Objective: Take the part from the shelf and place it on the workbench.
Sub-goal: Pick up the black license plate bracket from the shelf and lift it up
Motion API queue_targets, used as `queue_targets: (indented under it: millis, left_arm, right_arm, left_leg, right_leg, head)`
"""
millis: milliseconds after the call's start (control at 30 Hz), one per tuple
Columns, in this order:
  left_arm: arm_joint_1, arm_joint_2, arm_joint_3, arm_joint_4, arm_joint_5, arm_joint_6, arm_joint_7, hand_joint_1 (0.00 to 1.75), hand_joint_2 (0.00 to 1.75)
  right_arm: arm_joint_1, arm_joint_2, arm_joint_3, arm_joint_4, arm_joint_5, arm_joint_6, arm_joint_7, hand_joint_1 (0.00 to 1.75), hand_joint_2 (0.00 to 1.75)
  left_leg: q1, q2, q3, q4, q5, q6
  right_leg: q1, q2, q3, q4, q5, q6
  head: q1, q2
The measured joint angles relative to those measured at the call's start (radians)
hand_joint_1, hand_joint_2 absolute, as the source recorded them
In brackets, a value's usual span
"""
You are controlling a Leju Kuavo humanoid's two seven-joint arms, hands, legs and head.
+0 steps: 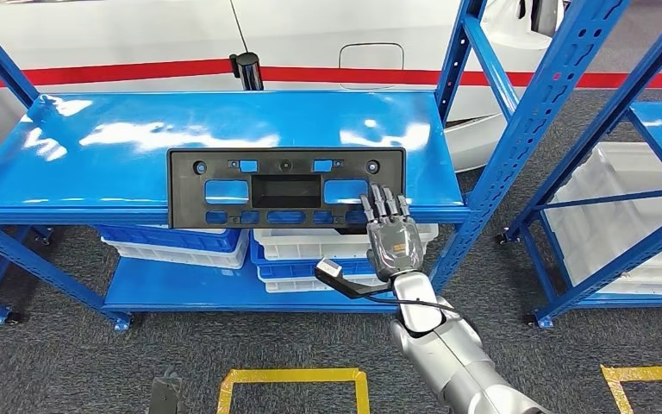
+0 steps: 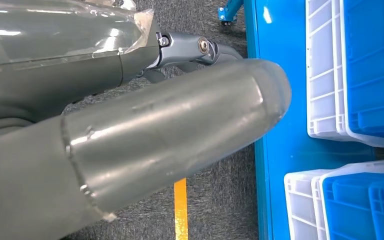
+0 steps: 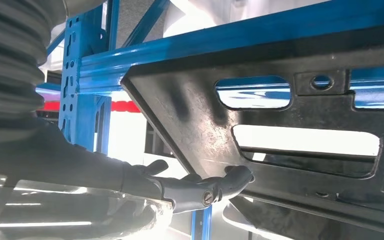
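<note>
The black plastic part (image 1: 284, 190), a flat panel with several cut-outs, lies on the top board of the blue shelf (image 1: 138, 138), its front edge overhanging. My right hand (image 1: 392, 237) is open at the part's front right corner, with fingers (image 1: 384, 204) laid on top. In the right wrist view a finger reaches over the upper face of the part (image 3: 290, 165). My left hand (image 2: 180, 125) hangs low beside the shelf's lower board and holds nothing, its thick thumb stretched out.
Blue and white bins (image 1: 310, 246) are stacked on the lower board under the part. The shelf's blue upright (image 1: 517, 147) stands just right of my hand. Another rack with a white bin (image 1: 629, 207) stands further right. Yellow tape (image 1: 293, 376) marks the carpet.
</note>
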Motion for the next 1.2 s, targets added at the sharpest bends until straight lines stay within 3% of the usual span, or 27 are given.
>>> queue_targets:
  millis: [1200]
  left_arm:
    - [0.0,0.0,-0.021,0.0,0.008,-0.013,0.0,0.0,0.0]
  right_arm:
    - [-0.05,-0.01,0.009,0.082,0.0,0.0,0.019,0.0,1.75]
  left_leg:
    - [0.0,0.0,0.0,0.0,0.0,0.0]
  right_leg:
    - [0.0,0.0,0.0,0.0,0.0,0.0]
  head:
    - [0.0,0.0]
